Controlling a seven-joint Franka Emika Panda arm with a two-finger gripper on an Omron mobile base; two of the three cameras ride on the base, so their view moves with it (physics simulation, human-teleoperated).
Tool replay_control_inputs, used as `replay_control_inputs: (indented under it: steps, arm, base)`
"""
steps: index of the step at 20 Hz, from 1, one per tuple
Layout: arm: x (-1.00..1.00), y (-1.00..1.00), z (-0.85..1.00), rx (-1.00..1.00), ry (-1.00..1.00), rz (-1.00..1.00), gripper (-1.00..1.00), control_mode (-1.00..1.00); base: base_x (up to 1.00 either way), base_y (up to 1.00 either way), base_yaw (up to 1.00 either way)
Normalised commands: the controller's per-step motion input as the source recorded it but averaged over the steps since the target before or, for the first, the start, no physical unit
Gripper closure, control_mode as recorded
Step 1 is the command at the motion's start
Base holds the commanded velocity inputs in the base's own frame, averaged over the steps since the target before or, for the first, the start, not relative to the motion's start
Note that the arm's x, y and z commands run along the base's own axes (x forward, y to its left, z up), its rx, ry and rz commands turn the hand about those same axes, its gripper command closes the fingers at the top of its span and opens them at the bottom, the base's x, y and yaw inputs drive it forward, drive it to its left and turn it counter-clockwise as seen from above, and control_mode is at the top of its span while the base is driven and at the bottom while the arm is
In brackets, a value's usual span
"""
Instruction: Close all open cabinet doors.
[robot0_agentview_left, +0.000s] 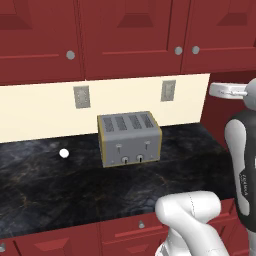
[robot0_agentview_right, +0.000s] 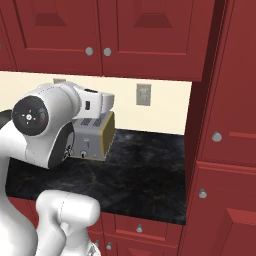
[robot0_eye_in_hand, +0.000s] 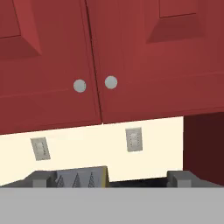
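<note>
Two cabinet doors (robot0_eye_in_hand: 94, 61) meet flush at the hand view's centre, grey knobs (robot0_eye_in_hand: 79, 85) side by side; every red door in both base views likewise sits shut. The gripper (robot0_eye_in_hand: 111, 177), fingers spread wide and holding nothing, points up at them from 6 o'clock, above the toaster (robot0_agentview_left: 130, 137). Judged from here, the sensible step is a slow sweep along the row to check for any door ajar before stopping. Small lettering on the arm's dark forearm at 4 o'clock in the left base view is too blurred to read
</note>
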Motion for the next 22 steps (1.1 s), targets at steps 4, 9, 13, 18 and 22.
replay_control_inputs:
  steps: [4,9,13,18,22]
  arm:
    - [-0.23,0.14,-0.03,-0.24,0.21,-0.23,-1.00,-1.00]
    - [-0.39,0.00,0.08,-0.05,0.32,-0.23,-1.00,-1.00]
    - [-0.89,0.04,0.00,0.00,0.16,-0.09,-1.00,-1.00]
    - [-0.88,-0.01,0.00,0.08,0.00,0.08,-1.00,-1.00]
    - [-0.56,0.06,-0.18,0.05,0.00,0.09,-1.00,-1.00]
  base:
    - [0.00,0.00,0.00]
    - [0.00,0.00,0.00]
    - [0.00,0.00,0.00]
    - [0.00,0.00,0.00]
    - [0.00,0.00,0.00]
